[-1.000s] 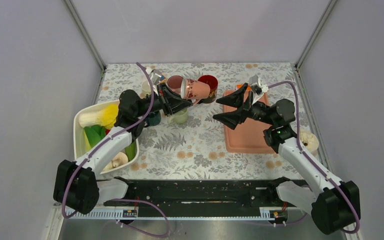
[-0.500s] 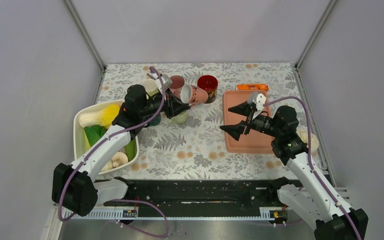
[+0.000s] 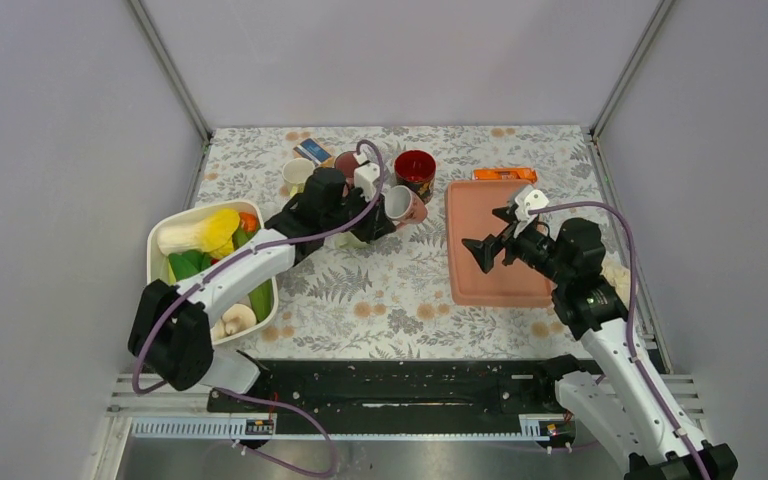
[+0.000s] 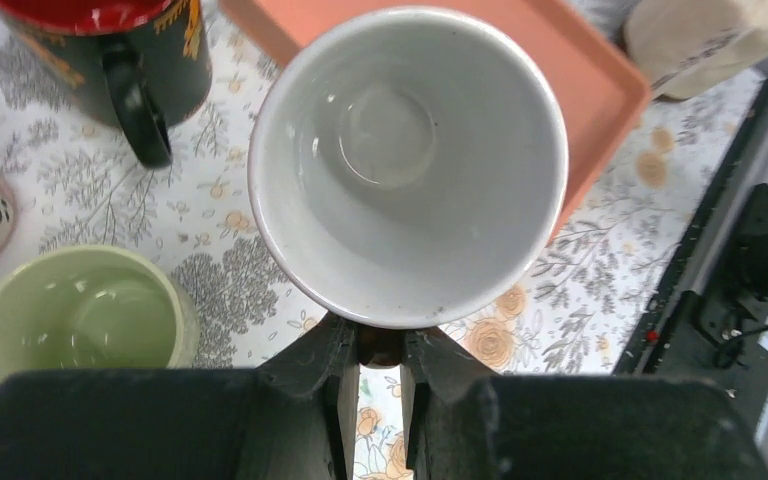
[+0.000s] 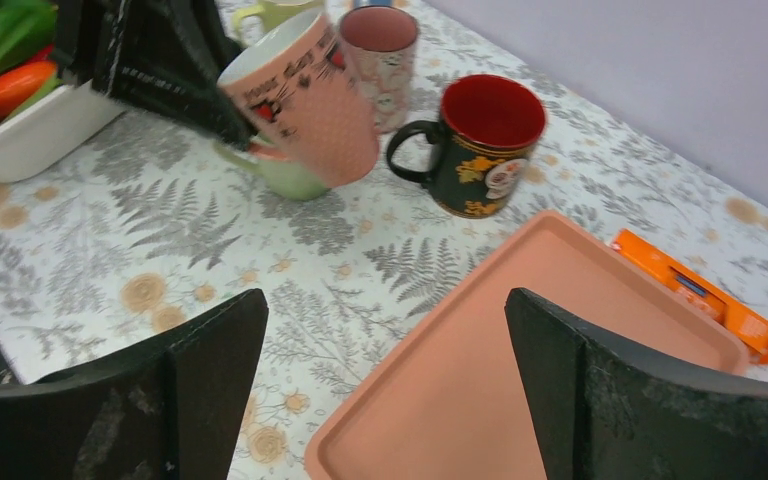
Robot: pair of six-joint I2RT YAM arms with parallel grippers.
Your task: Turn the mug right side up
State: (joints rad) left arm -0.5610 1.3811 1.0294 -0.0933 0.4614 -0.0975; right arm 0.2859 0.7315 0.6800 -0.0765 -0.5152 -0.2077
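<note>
The pink mug point(image 3: 400, 203) with a white inside is held by its handle in my left gripper point(image 3: 380, 222), tilted with its mouth up and towards the arm. In the left wrist view its open mouth point(image 4: 407, 150) faces the camera, and my left gripper point(image 4: 380, 345) is shut on the dark handle under the rim. In the right wrist view the mug point(image 5: 310, 95) hangs just in front of a green cup. My right gripper point(image 3: 493, 243) is open and empty over the left part of the pink tray point(image 3: 505, 285); it also shows in the right wrist view point(image 5: 385, 370).
A red-and-black mug point(image 3: 415, 172), a pink patterned cup point(image 3: 348, 163), a cream mug point(image 3: 297, 174) and a green cup point(image 4: 75, 320) stand upright near the held mug. A white bin point(image 3: 156, 262) of vegetables is at the left. An orange pack point(image 3: 505, 175) lies behind the tray.
My left arm has carried the mug right and down and turned it from lying sideways to mouth-up. My right gripper has drawn back towards the near right, still open.
</note>
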